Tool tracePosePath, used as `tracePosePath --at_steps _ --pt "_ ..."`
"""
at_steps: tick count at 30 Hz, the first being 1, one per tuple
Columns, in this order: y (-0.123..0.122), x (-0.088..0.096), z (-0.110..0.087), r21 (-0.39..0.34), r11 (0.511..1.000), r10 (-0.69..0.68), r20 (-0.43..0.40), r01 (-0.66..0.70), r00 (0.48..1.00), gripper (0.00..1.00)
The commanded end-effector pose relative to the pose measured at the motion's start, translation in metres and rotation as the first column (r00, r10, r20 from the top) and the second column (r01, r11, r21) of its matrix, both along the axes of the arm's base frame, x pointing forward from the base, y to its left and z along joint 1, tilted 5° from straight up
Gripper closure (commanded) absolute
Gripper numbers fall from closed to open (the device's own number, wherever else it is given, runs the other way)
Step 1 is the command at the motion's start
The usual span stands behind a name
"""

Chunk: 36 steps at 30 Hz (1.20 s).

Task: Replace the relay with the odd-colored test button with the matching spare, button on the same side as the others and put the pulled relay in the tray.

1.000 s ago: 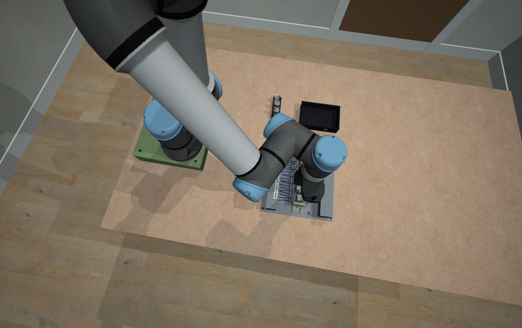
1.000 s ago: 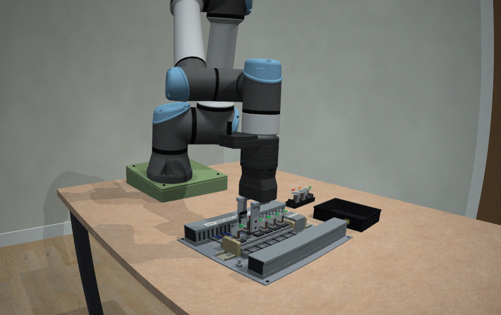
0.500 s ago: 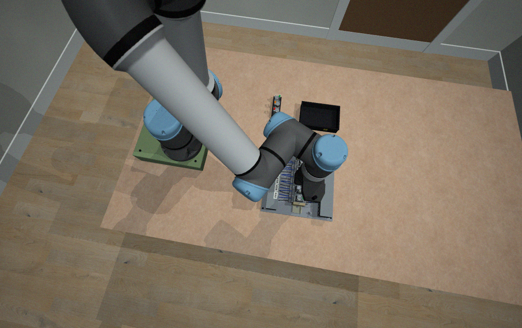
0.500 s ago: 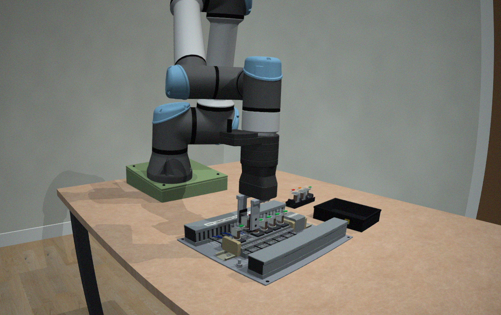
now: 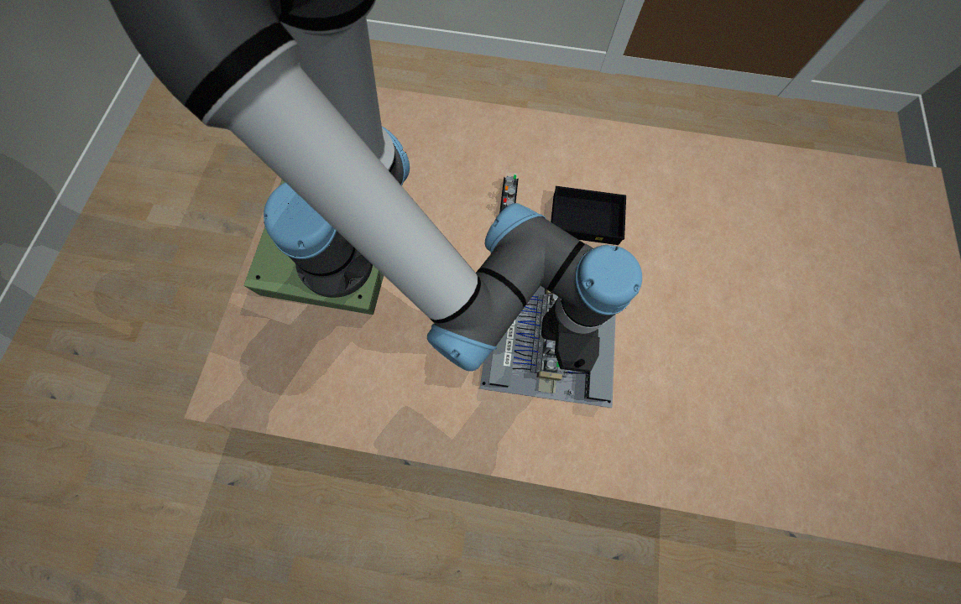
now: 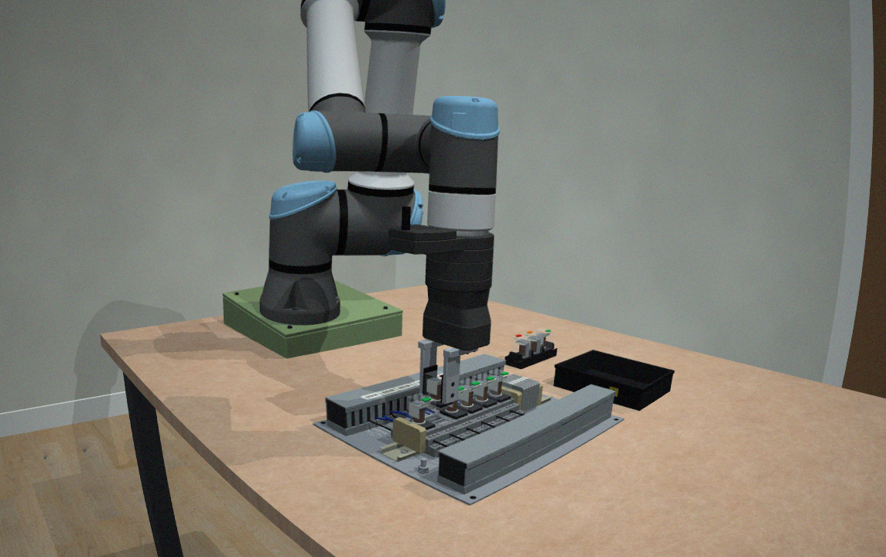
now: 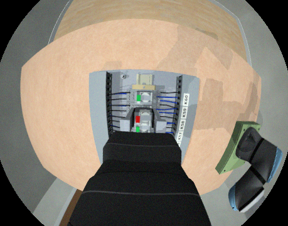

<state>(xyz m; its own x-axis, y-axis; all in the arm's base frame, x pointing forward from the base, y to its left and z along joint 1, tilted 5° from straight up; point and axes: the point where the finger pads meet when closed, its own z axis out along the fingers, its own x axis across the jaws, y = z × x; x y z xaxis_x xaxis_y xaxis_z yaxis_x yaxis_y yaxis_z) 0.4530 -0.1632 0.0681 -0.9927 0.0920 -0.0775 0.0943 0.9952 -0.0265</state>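
Observation:
My gripper (image 6: 440, 381) (image 7: 143, 113) is shut on the relay with the red test button (image 7: 145, 118), gripping two opposite sides. In the exterior view its top stands above the neighbouring tops; whether its blades are clear of the socket is hidden. The end relay (image 6: 418, 413) (image 7: 145, 97) has a green button on the same side as the red one. Other row relays also show green buttons. The black spare holder (image 6: 531, 357) carries a red-button, an orange-button and a green-button spare (image 6: 542, 340), all upright. The black tray (image 5: 588, 214) (image 6: 581, 381) is empty.
The row sits on a grey panel (image 6: 363, 440) between two raised grey cable ducts (image 6: 528, 432) (image 7: 188, 125). A beige end block (image 6: 409, 435) (image 7: 142, 86) stands beyond the end relay. The tray and holder are beyond the panel's far end. The arm hides part of the row in the top view.

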Motion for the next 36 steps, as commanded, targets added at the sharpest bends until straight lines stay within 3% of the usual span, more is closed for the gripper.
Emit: tracePosePath --at_steps 1,33,36 --pt "-0.001 0.001 0.005 -0.003 1.000 -0.001 0.004 0.001 1.000 1.00" --pt "-0.001 0.000 0.010 -0.003 1.000 -0.001 0.003 0.001 1.000 1.00" --pt "0.001 -0.003 0.046 -0.003 1.000 -0.001 0.003 0.001 1.000 1.00"
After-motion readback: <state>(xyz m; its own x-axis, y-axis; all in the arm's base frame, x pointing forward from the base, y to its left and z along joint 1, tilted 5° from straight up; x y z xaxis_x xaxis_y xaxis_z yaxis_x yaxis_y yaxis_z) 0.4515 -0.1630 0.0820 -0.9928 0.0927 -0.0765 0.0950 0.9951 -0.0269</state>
